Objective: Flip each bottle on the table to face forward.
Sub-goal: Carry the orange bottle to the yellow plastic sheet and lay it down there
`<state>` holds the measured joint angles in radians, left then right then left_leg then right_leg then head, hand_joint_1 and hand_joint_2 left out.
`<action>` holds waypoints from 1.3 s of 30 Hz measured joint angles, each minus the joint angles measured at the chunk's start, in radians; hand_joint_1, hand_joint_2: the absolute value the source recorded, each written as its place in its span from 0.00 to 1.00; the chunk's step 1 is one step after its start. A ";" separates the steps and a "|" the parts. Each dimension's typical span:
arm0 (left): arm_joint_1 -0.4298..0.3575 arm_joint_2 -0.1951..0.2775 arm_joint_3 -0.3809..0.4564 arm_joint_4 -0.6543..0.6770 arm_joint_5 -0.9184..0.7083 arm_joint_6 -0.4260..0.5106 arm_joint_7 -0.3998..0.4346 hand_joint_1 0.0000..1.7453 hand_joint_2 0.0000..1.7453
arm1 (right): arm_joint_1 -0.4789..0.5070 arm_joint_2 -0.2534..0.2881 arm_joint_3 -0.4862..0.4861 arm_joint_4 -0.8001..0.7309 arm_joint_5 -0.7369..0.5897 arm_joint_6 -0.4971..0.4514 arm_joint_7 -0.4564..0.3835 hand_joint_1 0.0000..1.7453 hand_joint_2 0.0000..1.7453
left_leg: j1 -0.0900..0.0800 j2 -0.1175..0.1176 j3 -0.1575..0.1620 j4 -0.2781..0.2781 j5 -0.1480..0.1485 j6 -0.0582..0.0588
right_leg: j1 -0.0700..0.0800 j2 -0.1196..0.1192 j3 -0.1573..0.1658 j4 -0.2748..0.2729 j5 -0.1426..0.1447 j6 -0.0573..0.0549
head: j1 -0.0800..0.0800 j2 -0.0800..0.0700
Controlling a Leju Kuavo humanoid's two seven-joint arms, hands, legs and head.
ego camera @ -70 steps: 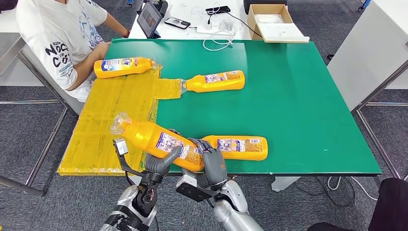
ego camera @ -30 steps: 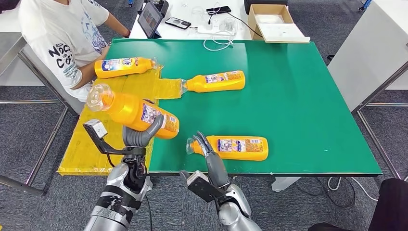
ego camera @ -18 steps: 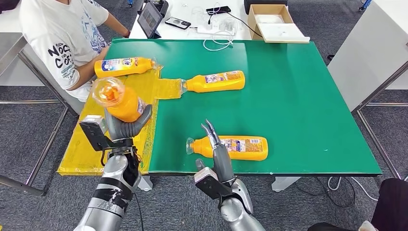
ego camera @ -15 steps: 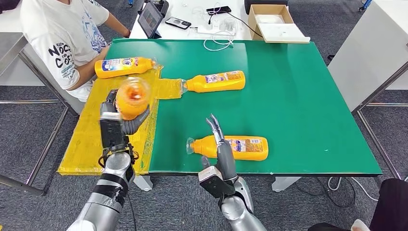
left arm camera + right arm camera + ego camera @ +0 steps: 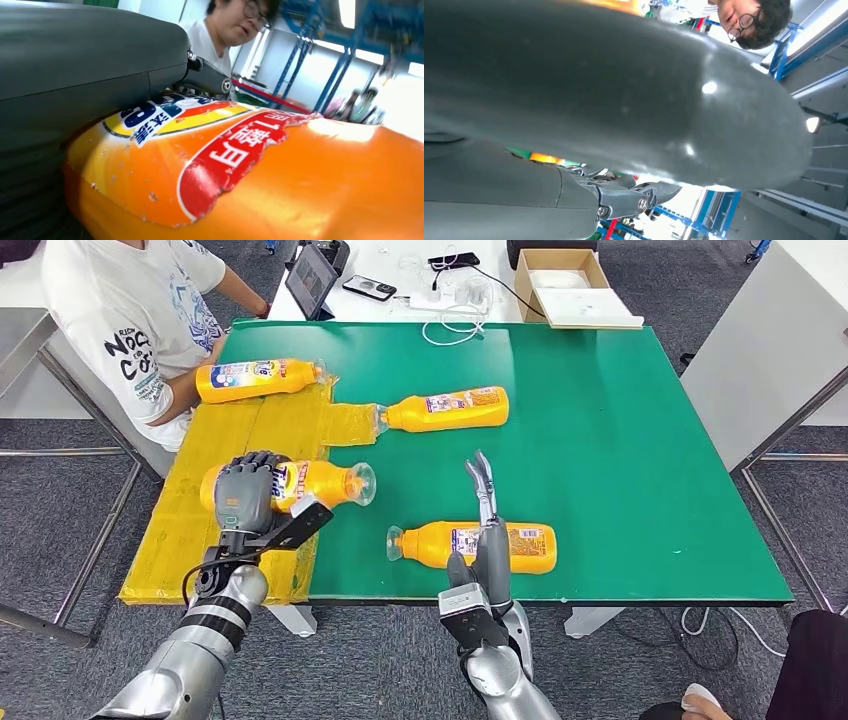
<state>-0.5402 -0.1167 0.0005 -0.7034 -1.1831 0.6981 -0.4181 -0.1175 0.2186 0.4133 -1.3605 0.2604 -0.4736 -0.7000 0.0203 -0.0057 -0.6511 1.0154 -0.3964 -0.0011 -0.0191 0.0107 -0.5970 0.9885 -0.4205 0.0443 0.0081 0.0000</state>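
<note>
Left robot hand (image 5: 246,498) grips an orange bottle (image 5: 300,485) around its base end, lying sideways over the yellow mat (image 5: 190,540), clear cap toward the green tabletop (image 5: 620,440); red-and-blue label faces up; right robot hand (image 5: 487,530) empty, fingers extended and apart, above a second bottle (image 5: 475,545) lying near the front edge; two more bottles (image 5: 445,409) (image 5: 255,379) lie farther back; a person (image 5: 120,320) sits at the left corner.

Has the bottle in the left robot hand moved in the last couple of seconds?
Yes. The held bottle went from the table's near edge leftward over the yellow sheet, its cap swinging to point right.
</note>
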 joint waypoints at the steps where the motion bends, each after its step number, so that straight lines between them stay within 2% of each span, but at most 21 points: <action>1: -0.006 0.009 0.008 0.024 -0.058 0.000 0.030 1.00 1.00 | 0.000 0.000 0.002 0.000 -0.001 0.005 0.000 0.00 0.00 | 0.000 0.000 0.000 0.000 0.000 0.000 | 0.000 0.000 0.000 0.000 0.000 0.000 | 0.000 0.000; 6: -0.042 0.051 0.019 0.158 -0.197 -0.003 0.135 1.00 1.00 | -0.001 0.000 0.007 0.000 -0.004 0.018 0.000 0.00 0.00 | 0.001 0.000 0.000 0.000 0.000 0.000 | 0.001 0.000 0.000 0.000 0.000 0.000 | 0.000 0.000; 9: -0.065 0.069 0.015 0.225 -0.251 -0.043 0.185 1.00 1.00 | -0.001 0.000 0.009 0.002 -0.008 0.026 0.000 0.00 0.00 | 0.000 -0.001 0.000 0.000 0.000 0.000 | 0.001 0.000 0.000 0.000 0.000 0.000 | 0.000 0.000; 14: -0.108 0.084 0.010 0.293 -0.272 -0.113 0.215 1.00 1.00 | -0.005 0.001 0.009 0.012 -0.011 0.031 0.001 0.00 0.00 | 0.000 -0.002 0.000 0.000 0.000 0.000 | 0.001 -0.001 0.002 0.000 0.000 0.000 | 0.000 0.000; 15: -0.114 0.086 0.010 0.301 -0.273 -0.121 0.216 0.97 1.00 | -0.006 0.001 0.009 0.014 -0.011 0.033 0.001 0.00 0.00 | 0.000 -0.002 0.001 0.000 0.000 0.000 | 0.001 -0.001 0.002 0.000 0.000 0.000 | 0.000 0.000; 16: -0.119 0.087 0.010 0.308 -0.272 -0.129 0.218 0.76 1.00 | -0.007 0.001 0.009 0.016 -0.011 0.036 0.001 0.00 0.00 | 0.000 -0.002 0.001 0.000 0.000 0.000 | 0.001 -0.001 0.002 0.000 0.000 0.000 | 0.000 0.000; 18: -0.127 0.088 0.010 0.319 -0.262 -0.145 0.220 0.25 1.00 | -0.007 0.002 0.009 0.020 -0.010 0.042 0.003 0.00 0.00 | 0.000 -0.002 0.002 0.000 0.000 0.000 | 0.001 -0.001 0.003 0.000 0.000 0.000 | 0.000 0.000; 19: -0.130 0.088 0.010 0.323 -0.250 -0.155 0.219 0.04 0.75 | -0.007 0.002 0.009 0.023 -0.009 0.044 0.004 0.00 0.00 | 0.000 -0.002 0.003 0.000 0.001 0.000 | 0.001 -0.001 0.004 0.000 0.000 0.000 | 0.000 0.000; 20: -0.132 0.088 0.011 0.326 -0.232 -0.171 0.216 0.00 0.50 | -0.007 0.002 0.009 0.025 -0.009 0.046 0.006 0.00 0.00 | 0.001 -0.002 0.003 0.000 0.001 -0.001 | 0.001 -0.001 0.004 0.000 0.000 0.000 | 0.000 0.000; 22: -0.137 0.087 0.017 0.332 -0.189 -0.211 0.204 0.00 0.00 | -0.007 0.003 0.009 0.028 -0.008 0.047 0.010 0.00 0.00 | 0.001 -0.003 0.004 0.000 0.001 -0.001 | 0.001 -0.001 0.005 0.000 0.000 0.000 | 0.000 0.000; 27: -0.152 0.086 0.043 0.341 -0.128 -0.308 0.185 0.00 0.00 | -0.007 0.006 0.009 0.037 -0.006 0.052 0.019 0.00 0.00 | 0.000 -0.004 0.005 0.000 0.001 0.000 | 0.000 -0.003 0.006 0.000 0.000 0.000 | 0.000 0.000; 39: -0.159 0.080 0.067 0.347 -0.108 -0.342 0.174 0.00 0.00 | -0.007 0.011 0.009 0.049 -0.002 0.060 0.024 0.00 0.00 | 0.000 -0.004 0.007 0.000 0.001 0.000 | 0.000 -0.003 0.008 0.000 0.000 0.000 | 0.000 0.000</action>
<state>-0.6995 -0.0365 0.0671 -0.3564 -1.2912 0.3559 -0.2438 -0.1246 0.2293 0.4223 -1.3115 0.2583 -0.4133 -0.6759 0.0206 -0.0098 -0.6442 1.0151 -0.3955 -0.0016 -0.0189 0.0081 -0.5887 0.9886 -0.4206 0.0441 0.0080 0.0000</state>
